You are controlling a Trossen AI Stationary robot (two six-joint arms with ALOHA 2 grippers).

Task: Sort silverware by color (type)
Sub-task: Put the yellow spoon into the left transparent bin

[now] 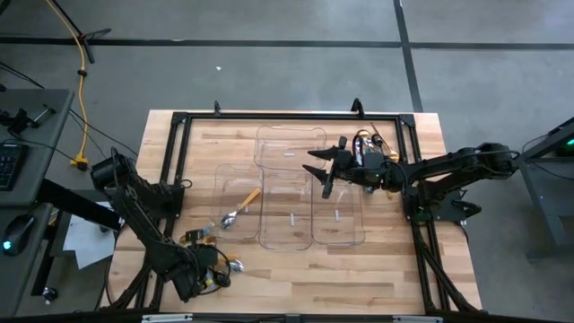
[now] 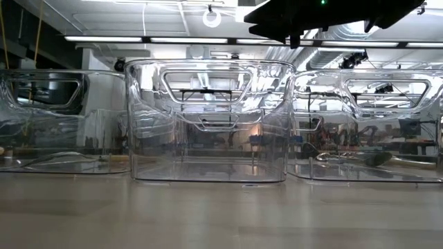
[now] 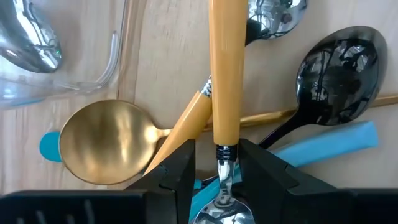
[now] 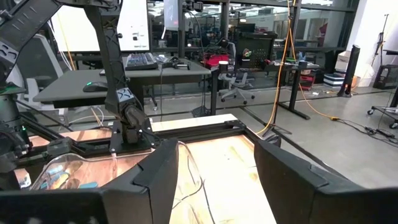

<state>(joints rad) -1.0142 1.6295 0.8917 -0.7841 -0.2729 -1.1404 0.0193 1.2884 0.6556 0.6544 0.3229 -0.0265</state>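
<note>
A pile of silverware (image 1: 229, 264) lies on the wood near the table's front left. In the left wrist view it holds an orange-handled spoon (image 3: 226, 74), a gold spoon (image 3: 106, 142), a dark spoon (image 3: 339, 68) with a teal handle, and a second orange handle (image 3: 186, 124). My left gripper (image 3: 217, 177) points down, open. Its fingers stand on either side of the orange-handled spoon's neck (image 3: 225, 163). Another orange-handled spoon (image 1: 239, 210) lies in the left clear tray (image 1: 221, 179). My right gripper (image 1: 325, 170) hangs open and level above the trays, with nothing between its fingers (image 4: 214, 180).
Several clear plastic trays (image 1: 291, 144) stand side by side in the middle of the table; the low view shows their tall walls (image 2: 208, 121). A black frame (image 1: 179, 161) borders the work area. Bare wood lies along the front edge right of the pile.
</note>
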